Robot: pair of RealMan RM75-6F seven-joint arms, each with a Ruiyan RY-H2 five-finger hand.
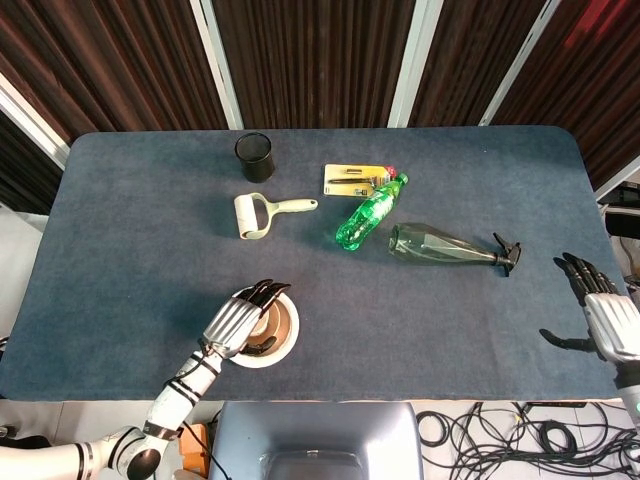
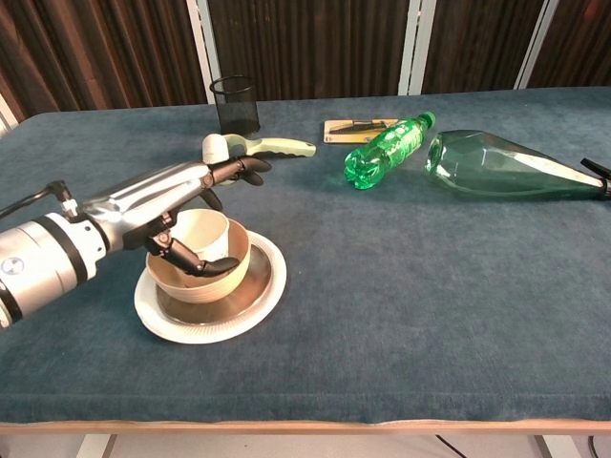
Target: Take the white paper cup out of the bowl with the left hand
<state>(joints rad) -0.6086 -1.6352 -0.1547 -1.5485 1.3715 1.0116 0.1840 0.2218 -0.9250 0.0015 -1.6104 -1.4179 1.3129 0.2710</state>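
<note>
The white paper cup (image 2: 214, 229) stands upright in a tan bowl (image 2: 236, 265), which sits on a metal dish and a white plate (image 2: 205, 326) near the front left. My left hand (image 2: 160, 204) reaches over the cup from the left. Its fingers (image 2: 234, 168) stretch out straight above and past the rim, and the thumb curls low in front of the cup's wall. No closed grip on the cup shows. From above, the left hand (image 1: 238, 322) covers most of the cup and bowl (image 1: 286, 322). My right hand (image 1: 602, 318) hovers open at the far right edge, away from everything.
Behind the bowl lie a lint roller (image 2: 250, 151) and a black mesh cup (image 2: 235, 104). A green plastic bottle (image 1: 370, 212), a clear green glass bottle (image 1: 440, 246) and a yellow card package (image 1: 355, 180) lie towards the middle and right.
</note>
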